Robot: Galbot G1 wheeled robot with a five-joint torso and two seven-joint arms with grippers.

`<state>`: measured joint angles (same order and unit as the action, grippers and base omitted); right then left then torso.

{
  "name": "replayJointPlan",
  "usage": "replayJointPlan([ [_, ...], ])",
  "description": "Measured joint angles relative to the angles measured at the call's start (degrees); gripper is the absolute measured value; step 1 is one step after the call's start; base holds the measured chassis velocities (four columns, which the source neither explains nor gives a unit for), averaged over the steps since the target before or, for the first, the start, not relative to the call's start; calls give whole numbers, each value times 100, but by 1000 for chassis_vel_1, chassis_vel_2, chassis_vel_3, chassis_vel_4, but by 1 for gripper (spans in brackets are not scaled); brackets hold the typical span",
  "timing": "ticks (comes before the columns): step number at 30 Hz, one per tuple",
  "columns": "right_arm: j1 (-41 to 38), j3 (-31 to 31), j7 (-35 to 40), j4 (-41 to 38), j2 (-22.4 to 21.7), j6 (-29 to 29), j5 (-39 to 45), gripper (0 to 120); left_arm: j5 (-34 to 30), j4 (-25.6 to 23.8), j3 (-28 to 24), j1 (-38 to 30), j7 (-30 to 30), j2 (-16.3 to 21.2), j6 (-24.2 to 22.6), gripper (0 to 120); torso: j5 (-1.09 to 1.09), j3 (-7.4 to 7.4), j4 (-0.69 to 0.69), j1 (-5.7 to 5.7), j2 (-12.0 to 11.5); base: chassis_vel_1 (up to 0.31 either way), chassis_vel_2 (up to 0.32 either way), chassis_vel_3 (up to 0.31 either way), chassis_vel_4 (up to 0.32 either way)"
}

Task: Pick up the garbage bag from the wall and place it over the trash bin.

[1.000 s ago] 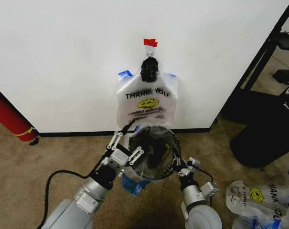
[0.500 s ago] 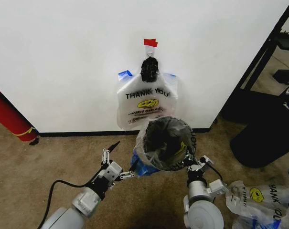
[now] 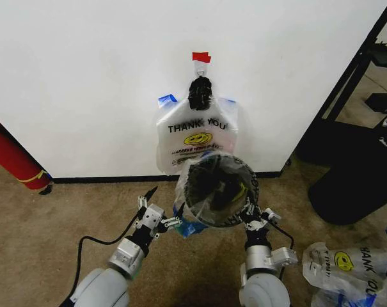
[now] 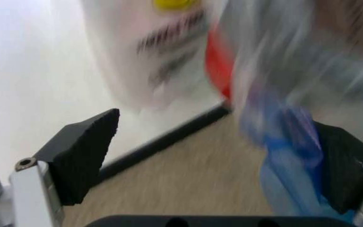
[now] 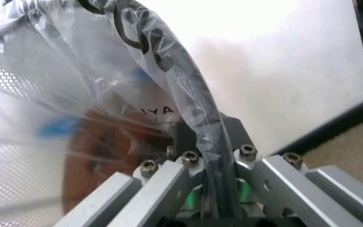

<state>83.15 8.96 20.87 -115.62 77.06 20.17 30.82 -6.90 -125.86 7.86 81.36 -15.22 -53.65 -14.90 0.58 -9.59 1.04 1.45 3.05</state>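
At the far left of the head view, a red cylinder (image 3: 13, 155) is seen standing on the carpet, beside the left end of the wall (image 3: 84, 77). The carpet (image 3: 39, 236) is spread in front of it. The left gripper (image 3: 156, 216) is held low over the carpet, just left of the trash bin (image 3: 219, 190), with its fingers spread wide and nothing gripped; in the left wrist view the two black pads (image 4: 83, 151) are shown well apart, with blue plastic lying against the far one.

At the centre, a garbage bag (image 3: 194, 137) printed "THANK YOU" with a yellow smiley face is hung from a hook (image 3: 200, 89) on the wall, below a piece of red tape (image 3: 201, 57). The trash bin is held tilted in front of it, its opening turned toward the camera, and is wrapped in a second translucent bag (image 3: 188, 227) whose blue part hangs beneath it. The bin's rim is clamped by the right gripper (image 3: 252, 220); in the right wrist view the black rim wire (image 5: 188, 90), covered with plastic film, is seen running between the closed jaws.

At the right, further bags (image 3: 347, 268) are lying on the carpet, beside a large black object (image 3: 353, 185)
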Motion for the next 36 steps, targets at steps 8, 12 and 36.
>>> replayJointPlan([
  [8, -7, 16, 28, -21, 49, 33, -3, 0, 37, 165, -14, 49, -116, 8, -108, 98, -1, 0, -1, 0, 0, 0, 0, 0, 0],
  [12, 83, -29, 126, -175, 41, -115, 223, 0, 93, 362, -91, -91, -116, -58, -45, 98, 0, 0, 0, 0, 0, 0, 0, 0, 0],
  [36, 374, -58, 807, -1205, -180, -1922, 2367, 0, 710, 1593, 237, -635, 1504, -189, 2529, 98, 1, 0, 0, 0, 0, 0, 0, 0, 0],
])
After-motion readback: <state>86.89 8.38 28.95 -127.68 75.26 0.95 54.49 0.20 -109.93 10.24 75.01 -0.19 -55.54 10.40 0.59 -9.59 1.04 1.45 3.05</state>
